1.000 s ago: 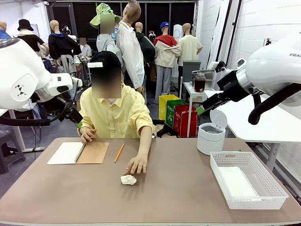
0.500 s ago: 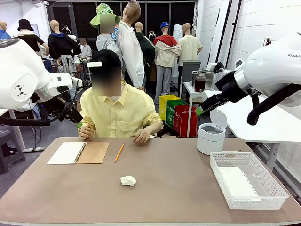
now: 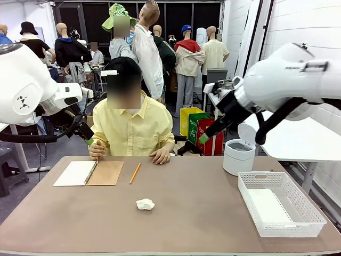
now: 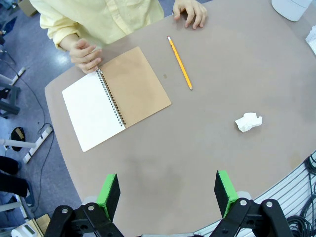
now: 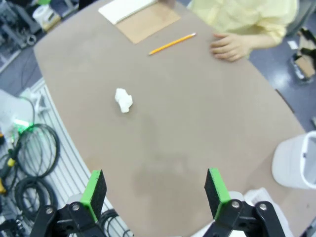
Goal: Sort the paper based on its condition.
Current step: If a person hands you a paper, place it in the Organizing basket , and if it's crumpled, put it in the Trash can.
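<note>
Lying crumpled left of the middle of the brown bench [image 3: 202, 224], a small white paper ball [image 3: 145, 204] is touched by nothing.

The left arm's jaws and the right arm's jaws are both held wide open and empty, well above the bench, at the far left and far right. A flat white paper sheet [image 3: 269, 205] is seen inside the white plastic mesh basket [image 3: 290, 228] at the near right, with a round white lidded bin [image 3: 238, 156] just beyond it. An open spiral-bound notebook with a brown cover [image 3: 88, 173] and a yellow pencil [image 3: 135, 173] are laid at the far left. One hand of the person [image 3: 97, 152] is rested at the notebook's far edge, and the other hand [image 3: 160, 156] on the bench right of the pencil.
</note>
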{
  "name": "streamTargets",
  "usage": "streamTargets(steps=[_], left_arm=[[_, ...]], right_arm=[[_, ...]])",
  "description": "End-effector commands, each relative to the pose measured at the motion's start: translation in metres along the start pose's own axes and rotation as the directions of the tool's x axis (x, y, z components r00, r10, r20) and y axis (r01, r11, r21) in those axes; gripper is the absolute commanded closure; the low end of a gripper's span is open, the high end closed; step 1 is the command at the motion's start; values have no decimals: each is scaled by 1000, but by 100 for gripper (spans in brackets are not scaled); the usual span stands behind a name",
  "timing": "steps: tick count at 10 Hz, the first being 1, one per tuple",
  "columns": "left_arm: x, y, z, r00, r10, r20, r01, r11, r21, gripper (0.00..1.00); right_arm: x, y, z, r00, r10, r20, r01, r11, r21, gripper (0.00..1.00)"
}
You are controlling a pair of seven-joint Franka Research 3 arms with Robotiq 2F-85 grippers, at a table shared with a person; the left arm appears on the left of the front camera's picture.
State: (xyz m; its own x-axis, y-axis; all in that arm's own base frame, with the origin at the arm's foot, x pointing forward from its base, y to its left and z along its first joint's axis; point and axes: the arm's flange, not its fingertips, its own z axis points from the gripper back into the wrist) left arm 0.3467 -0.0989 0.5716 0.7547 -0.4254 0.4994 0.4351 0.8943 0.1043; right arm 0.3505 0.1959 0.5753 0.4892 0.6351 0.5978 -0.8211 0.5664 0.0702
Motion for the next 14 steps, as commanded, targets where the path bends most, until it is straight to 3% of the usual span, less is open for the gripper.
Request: streamTargets(steps=[1, 4, 11, 14], left_arm=[[0, 2, 0, 1000, -2, 0, 2, 1000, 4, 0], [0, 2, 0, 1000, -2, 0, 2, 1000, 4, 0], [0, 2, 0, 1000, -2, 0, 2, 1000, 4, 0], [0, 2, 0, 1000, -2, 0, 2, 1000, 4, 0]], right_arm=[[17, -3, -21, 996, 81, -42, -79, 996, 47, 0], [22, 8, -49, 988, 123, -96, -116, 990, 82, 0], [18, 7, -41, 992, 94, -84, -91, 995, 34, 0], [43, 21, -94, 964, 218, -152, -200, 972, 121, 0]])
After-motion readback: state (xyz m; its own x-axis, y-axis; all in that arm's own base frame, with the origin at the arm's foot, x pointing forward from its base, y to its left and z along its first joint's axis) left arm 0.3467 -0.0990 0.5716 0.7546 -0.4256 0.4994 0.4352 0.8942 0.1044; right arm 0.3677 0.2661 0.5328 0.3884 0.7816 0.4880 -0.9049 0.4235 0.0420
